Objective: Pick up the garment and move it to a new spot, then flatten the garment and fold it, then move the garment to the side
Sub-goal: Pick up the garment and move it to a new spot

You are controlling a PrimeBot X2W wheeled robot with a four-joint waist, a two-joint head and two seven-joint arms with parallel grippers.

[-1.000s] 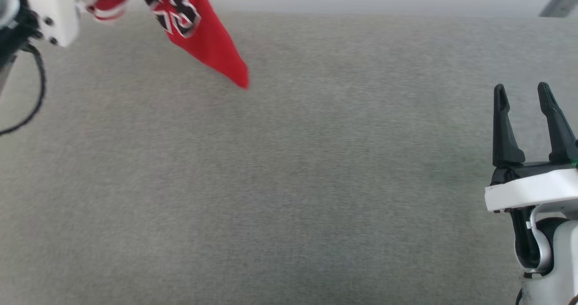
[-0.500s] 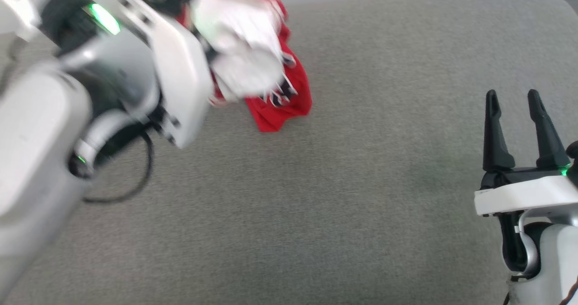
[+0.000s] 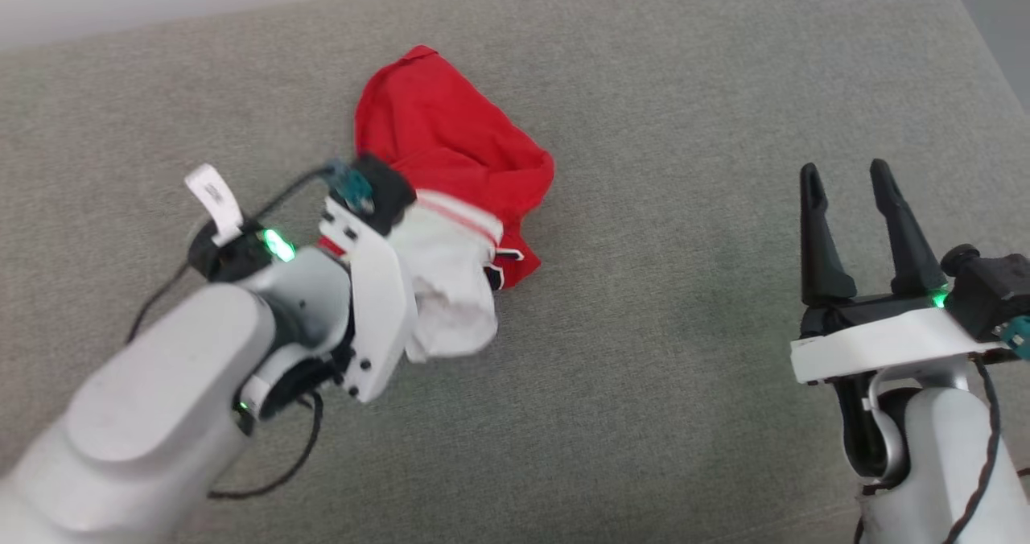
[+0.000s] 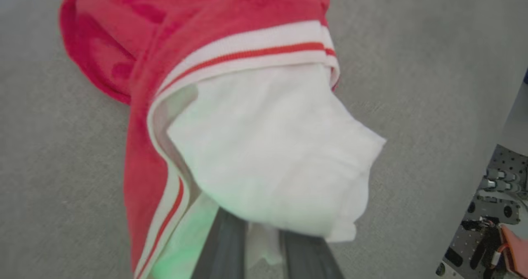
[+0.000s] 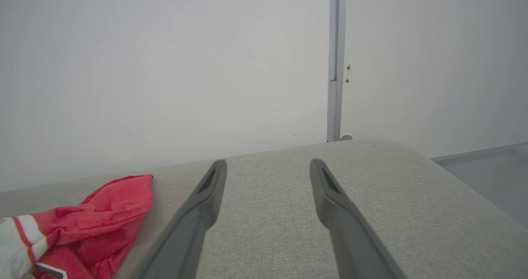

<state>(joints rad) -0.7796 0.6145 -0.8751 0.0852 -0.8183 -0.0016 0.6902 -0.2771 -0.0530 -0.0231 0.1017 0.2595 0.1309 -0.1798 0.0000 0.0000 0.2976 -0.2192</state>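
The garment is a red jersey with white-and-red striped trim and white fabric showing. It lies bunched on the grey padded surface, left of centre. My left gripper is shut on its near end, and the white cloth covers the fingertips. In the left wrist view the garment drapes over my two dark fingers, with white cloth pinched between them. My right gripper stands open and empty well to the right. In the right wrist view its fingers are spread, with the garment at the lower left.
The padded surface ends at a pale wall behind and rounds off at its far right corner. A black cable loops beside my left forearm. A grey vertical post runs up the wall.
The head camera has tilted and shifted. The garment, hanging in the air from my left gripper a second ago, now rests bunched on the surface. My right gripper stays open.
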